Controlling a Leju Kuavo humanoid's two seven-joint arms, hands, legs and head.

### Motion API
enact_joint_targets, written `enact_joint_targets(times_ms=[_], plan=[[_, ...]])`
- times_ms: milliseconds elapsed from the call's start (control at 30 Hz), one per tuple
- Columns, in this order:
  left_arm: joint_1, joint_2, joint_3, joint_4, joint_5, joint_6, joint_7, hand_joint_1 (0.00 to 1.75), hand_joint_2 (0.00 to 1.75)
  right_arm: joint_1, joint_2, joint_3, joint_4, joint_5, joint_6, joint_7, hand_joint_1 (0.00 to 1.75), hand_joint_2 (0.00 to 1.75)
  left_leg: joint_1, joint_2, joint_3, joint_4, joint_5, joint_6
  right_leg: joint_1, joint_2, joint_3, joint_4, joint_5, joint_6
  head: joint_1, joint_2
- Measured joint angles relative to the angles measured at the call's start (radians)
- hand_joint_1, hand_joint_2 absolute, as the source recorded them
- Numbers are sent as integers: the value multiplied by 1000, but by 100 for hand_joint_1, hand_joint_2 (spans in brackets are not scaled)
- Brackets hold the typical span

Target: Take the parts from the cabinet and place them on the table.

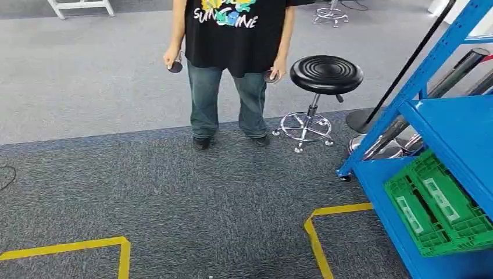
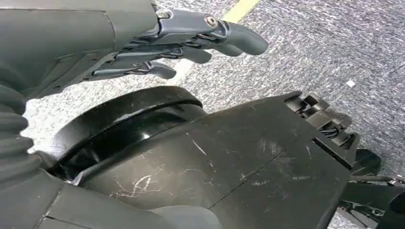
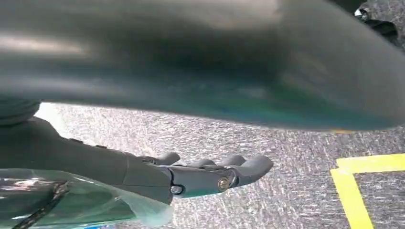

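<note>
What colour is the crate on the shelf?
Green crate, on the blue shelf; clearest in the head view.

A wide stretch of grey carpet (image 1: 174,192) lies open ahead, marked by yellow tape lines (image 1: 325,218). The way straight forward is blocked by a person (image 1: 232,70) standing on the carpet, with a black stool (image 1: 325,75) just beside them. The right side is taken up by the blue cabinet (image 1: 453,128); its lower shelf is partly occupied by a green crate (image 1: 436,203), and the slanted blue upright (image 1: 418,75) stands before the upper shelf, with dark tubes behind the cabinet.
</note>
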Motion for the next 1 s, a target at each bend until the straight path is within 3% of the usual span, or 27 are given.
enact_joint_targets(times_ms=[233,767,833,867,900,933,1000], plan=[[0,0,0,0,0,0,4,0,0,-1,0,0,0,3,-11,2,0,0,-1,0,0,2,-1,5,-1,0,0,-2,1,6,-1,0],[-1,0,3,0,-2,5,19,0,0,-2,12,0,0,22,-41,9,0,0,3,0,0,1,-1,5,2,0,-1,1,1,6,-1,0],[-1,1,3,0,-2,8,19,0,0,-2,17,0,0,23,-42,10,0,0,-2,1,3,-7,3,27,-3,0,5,-16,10,20,-2,0],[-1,-2,3,0,-3,11,19,0,0,-3,16,0,0,24,-43,10,0,0,12,3,22,-42,23,32,1,0,3,-16,8,22,-2,0],[-1,-3,3,0,-5,11,20,0,0,-2,16,0,0,25,-43,10,0,0,10,8,33,-58,28,35,1,-7,-6,0,-6,24,2,0],[-1,-3,3,0,-7,11,20,0,0,-3,17,0,0,25,-44,10,0,0,11,10,36,-64,32,39,-1,-11,-31,54,-41,26,4,0],[0,-3,4,0,-11,10,22,0,0,-3,16,0,0,25,-43,10,0,0,11,14,35,-63,30,37,-12,-18,-110,214,-109,35,4,0]])
